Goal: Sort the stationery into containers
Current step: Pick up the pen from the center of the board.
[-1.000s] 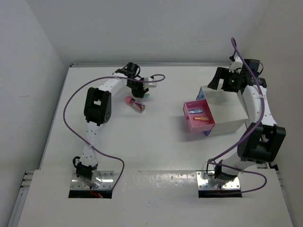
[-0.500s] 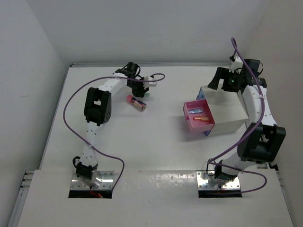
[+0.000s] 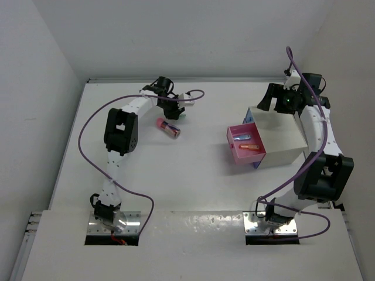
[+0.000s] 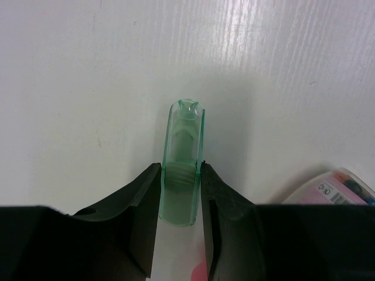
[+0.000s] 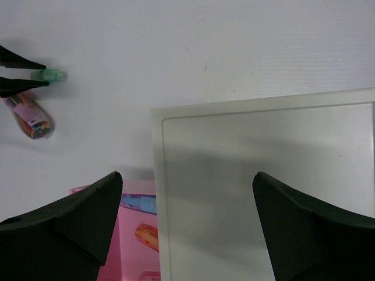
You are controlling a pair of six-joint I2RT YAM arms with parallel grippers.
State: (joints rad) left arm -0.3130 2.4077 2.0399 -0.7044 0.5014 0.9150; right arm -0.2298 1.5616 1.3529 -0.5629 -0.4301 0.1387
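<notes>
**Top external.** Left claw point(image 3: 173, 111) sits a little left of the middle of the desk point(image 3: 193, 187). A mint green piece point(image 3: 182, 116) shows just at its tips. The pink-red cylinder point(image 3: 168, 127) lies just beside it, on the near side. The pink drawer point(image 3: 245, 146) stands pulled out of the white cabinet point(image 3: 282, 137), well apart to the right and a little nearer the bases. Judgement: the carry goes rightward across open desk. Right claw point(image 3: 274, 98) hangs over the cabinet's far edge and is nearer the drawer, but the left arm has the piece.

**Left wrist.** Left claw point(image 4: 180, 172) is narrowed down onto the mint green piece point(image 4: 184, 137), with both fingers point(image 4: 143, 205) touching its sides. The long axis runs in line with the fingers, rounded end sticking out past the tips. Cannot tell whether it is off the desk point(image 4: 82, 82). The cylinder point(image 4: 338, 186) is at lower right, apart from the claw.

**Right wrist.** Right claw point(image 5: 186, 175) is spread wide with nothing between the fingers. It is above the cabinet point(image 5: 263, 170) top, with the pink drawer point(image 5: 132, 246) below left holding small pieces. The mint green piece point(image 5: 54, 75) is far left.
</notes>
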